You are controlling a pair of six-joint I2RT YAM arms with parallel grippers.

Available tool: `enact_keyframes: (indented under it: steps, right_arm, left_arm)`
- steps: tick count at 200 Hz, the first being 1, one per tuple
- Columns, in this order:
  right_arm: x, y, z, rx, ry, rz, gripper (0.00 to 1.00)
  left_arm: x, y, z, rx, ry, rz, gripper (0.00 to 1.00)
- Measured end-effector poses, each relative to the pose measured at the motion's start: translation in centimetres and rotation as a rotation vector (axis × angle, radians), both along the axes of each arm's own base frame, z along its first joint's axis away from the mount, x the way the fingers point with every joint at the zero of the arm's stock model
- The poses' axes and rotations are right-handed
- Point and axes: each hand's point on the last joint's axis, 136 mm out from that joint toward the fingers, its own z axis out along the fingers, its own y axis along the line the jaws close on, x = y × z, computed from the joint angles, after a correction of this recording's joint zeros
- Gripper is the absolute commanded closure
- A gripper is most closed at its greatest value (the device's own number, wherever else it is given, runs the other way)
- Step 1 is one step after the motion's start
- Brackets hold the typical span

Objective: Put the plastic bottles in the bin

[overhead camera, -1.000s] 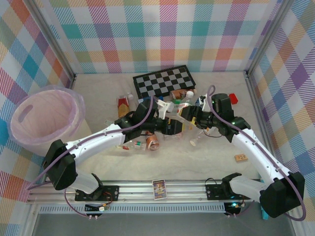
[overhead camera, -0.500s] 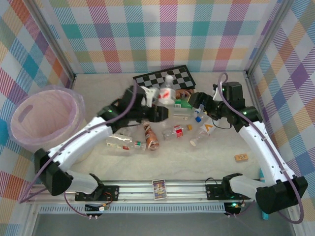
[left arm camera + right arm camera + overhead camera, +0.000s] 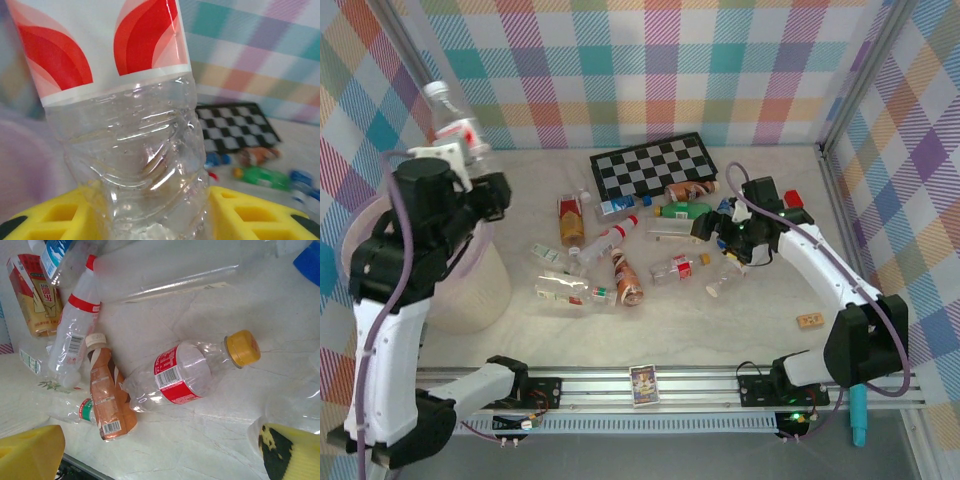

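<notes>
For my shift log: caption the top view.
Left gripper holds a clear red-labelled bottle high near the pink-lined bin; right gripper open over the scattered bottles.

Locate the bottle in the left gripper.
Top view, far left: the bottle is held up in the left gripper, by the bin's far rim.

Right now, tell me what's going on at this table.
The left gripper is clamped on a clear bottle with a red-and-white label, lifted high on the side where the bin stands; it is not dropped in yet. The right gripper hangs with open jaws over the scattered bottles lying in front of the checkerboard. Most of the pile is not yet binned.
</notes>
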Motion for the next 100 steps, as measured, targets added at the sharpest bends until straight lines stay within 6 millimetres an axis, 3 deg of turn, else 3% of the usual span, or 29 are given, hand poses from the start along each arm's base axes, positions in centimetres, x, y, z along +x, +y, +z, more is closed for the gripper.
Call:
enact_keyframes:
  steps: [29,65,100]
  right_arm:
    - [-0.1,0.2,-0.3,0.006,0.008,0.021,0.01]
    - [-0.2,0.4,-0.2,0.015,0.006,0.035,0.01]
    - [-0.3,0.6,-0.1,0.023,0.008,0.04,0.01]
  left_arm:
    - [-1.8,4.8,-0.3,0.08,0.028,0.192,0.66]
    - [-2.2,10.2,-2.1,0.117,0.129,0.397,0.68]
    - [-2.1,14.3,-7.2,0.029,0.282,0.503,0.68]
